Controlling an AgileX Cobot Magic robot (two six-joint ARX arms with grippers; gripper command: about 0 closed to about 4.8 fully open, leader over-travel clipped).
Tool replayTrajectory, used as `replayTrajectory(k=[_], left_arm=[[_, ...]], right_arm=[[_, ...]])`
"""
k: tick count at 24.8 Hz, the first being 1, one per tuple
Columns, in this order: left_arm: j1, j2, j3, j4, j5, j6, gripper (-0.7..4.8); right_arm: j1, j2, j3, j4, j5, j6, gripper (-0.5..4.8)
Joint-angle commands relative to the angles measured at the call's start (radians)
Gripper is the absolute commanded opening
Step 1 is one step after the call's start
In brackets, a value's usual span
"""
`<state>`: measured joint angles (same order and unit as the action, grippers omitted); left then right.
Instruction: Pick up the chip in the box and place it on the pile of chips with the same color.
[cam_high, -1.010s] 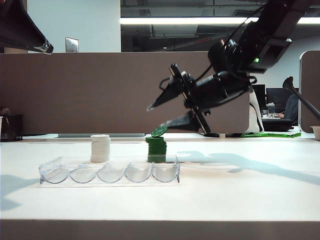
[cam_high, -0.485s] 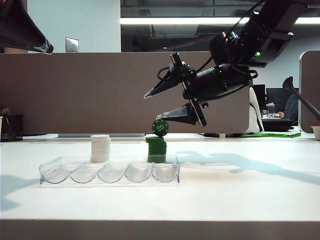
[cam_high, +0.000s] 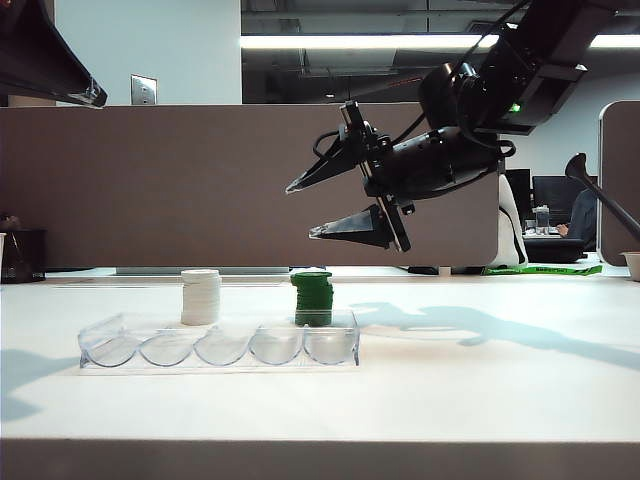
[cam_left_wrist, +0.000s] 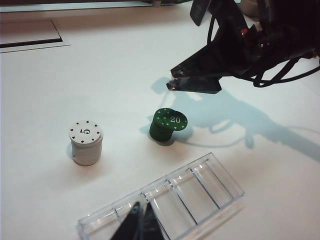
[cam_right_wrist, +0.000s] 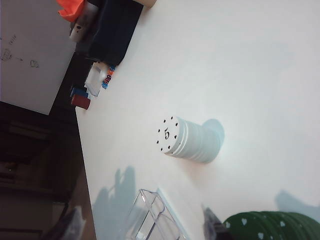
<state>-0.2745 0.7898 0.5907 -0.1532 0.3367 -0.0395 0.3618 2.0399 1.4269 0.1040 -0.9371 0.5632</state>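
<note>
The green chip (cam_left_wrist: 171, 120), marked "20", lies flat on top of the green pile of chips (cam_high: 312, 298), slightly off-centre and free of any gripper. My right gripper (cam_high: 300, 210) hangs open just above and to the right of the pile, nothing between its fingers. In the right wrist view one of its fingertips (cam_right_wrist: 214, 226) is beside the pile of chips (cam_right_wrist: 272, 227). The clear box (cam_high: 220, 345) lies in front of the stacks with its slots empty. My left gripper (cam_left_wrist: 141, 226) hovers shut over the box (cam_left_wrist: 200, 187), far from the pile.
A white chip stack (cam_high: 201, 296) marked "5" stands left of the green pile, behind the box. A brown partition runs along the back of the table. The left arm's dark link (cam_high: 45, 55) shows at the upper left.
The chip left the right gripper's lower finger, stood on edge on the pile, then settled flat on it. The right gripper opened a little wider and rose slightly. The left arm kept still.
</note>
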Motion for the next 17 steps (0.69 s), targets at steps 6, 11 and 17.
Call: replayTrajectory(k=[6,11,17], left_arm=[[-0.001,-0.001,0.004,0.022,-0.054,0.000,-0.06],[-0.001,-0.002,0.004,0.054,-0.117,0.009,-0.06],[0.000,-0.025,0.004,0.102,-0.140,0.082,-0.06]], right_arm=[[-0.034,-0.031,0.003,0.110,0.106,-0.032,1.05],[-0.080,-0.079,0.003,0.096,0.219,-0.122,-0.09],[-0.148,-0.210,0.003,-0.109,0.464,-0.497,-0.09]])
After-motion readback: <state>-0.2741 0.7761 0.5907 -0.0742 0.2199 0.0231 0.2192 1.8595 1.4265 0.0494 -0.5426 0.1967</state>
